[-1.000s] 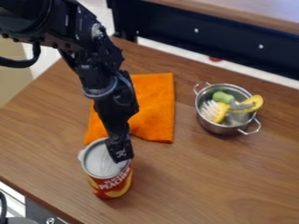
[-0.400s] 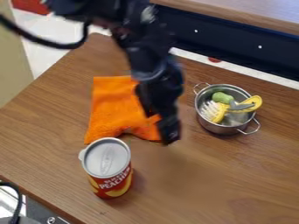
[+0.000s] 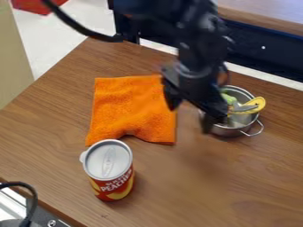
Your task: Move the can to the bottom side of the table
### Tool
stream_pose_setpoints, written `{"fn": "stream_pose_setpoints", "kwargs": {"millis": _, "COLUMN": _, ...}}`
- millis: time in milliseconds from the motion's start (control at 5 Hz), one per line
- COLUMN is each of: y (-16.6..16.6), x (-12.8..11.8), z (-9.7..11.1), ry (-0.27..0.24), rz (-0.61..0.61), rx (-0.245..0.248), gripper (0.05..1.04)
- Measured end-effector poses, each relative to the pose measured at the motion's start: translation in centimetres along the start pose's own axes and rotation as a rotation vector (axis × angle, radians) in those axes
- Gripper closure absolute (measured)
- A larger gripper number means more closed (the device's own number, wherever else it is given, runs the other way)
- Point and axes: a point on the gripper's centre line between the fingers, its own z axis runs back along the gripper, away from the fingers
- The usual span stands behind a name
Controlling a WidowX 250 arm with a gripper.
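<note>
Can point(image 3: 109, 166) upright on table point(image 3: 248, 177), lower left of jaws in view, well apart; jaws spread, released.

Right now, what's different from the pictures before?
The robot's hand moved right and a bit up the picture, away from the can and toward the pot. The can, the orange cloth, the pot and the yellow brush in it stayed put.

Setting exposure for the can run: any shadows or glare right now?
Camera view: soft shadow on the table right of the can; faint darker patch below the pot; bright highlights on the metal parts at lower left.
</note>
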Motion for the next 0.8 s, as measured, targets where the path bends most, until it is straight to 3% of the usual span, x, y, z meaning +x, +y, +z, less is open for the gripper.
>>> {"fn": "stream_pose_setpoints", "kwargs": {"millis": 200, "y": 1.6, "x": 1.1, "z": -0.2, "ry": -0.013, "rz": 0.112, "rx": 0.043, "gripper": 0.085}}
{"fn": "stream_pose_setpoints", "kwargs": {"millis": 600, "y": 6.7, "x": 2.6, "z": -0.1, "ry": -0.015, "rz": 0.166, "rx": -0.007, "gripper": 0.085}}
{"fn": "stream_pose_setpoints", "kwargs": {"millis": 800, "y": 8.9, "x": 3.3, "z": -0.1, "ry": -0.04, "rz": 0.168, "rx": -0.007, "gripper": 0.085}}
